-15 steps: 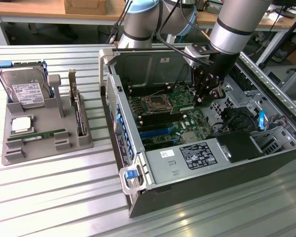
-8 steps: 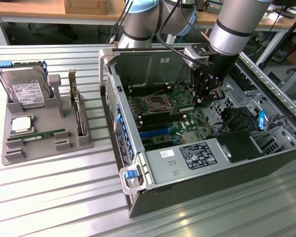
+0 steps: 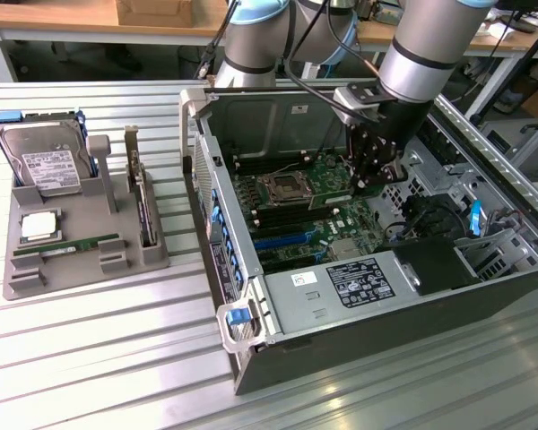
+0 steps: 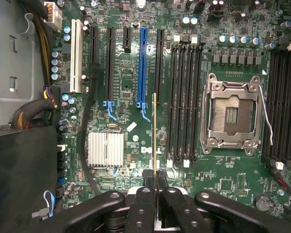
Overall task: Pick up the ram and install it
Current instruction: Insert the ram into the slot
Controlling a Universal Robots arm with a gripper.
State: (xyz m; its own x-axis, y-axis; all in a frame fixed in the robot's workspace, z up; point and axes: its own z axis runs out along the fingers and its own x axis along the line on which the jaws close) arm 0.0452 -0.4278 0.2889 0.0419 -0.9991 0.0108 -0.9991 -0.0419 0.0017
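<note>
Black gripper nearly closed, clamped on thin green ram stick, seen edge-on above the motherboard; its chips apparently hidden.

The arm reaches down from the far side at a slant, its grey tube with a blue band ending in a black wrist block trailing cables. Below it the gripper hangs nearly straight down, its black linkage folded in tight. From the wrist view the two fingers stand almost together, pinched on the thin edge of the ram, which sticks out straight ahead of them.
</note>
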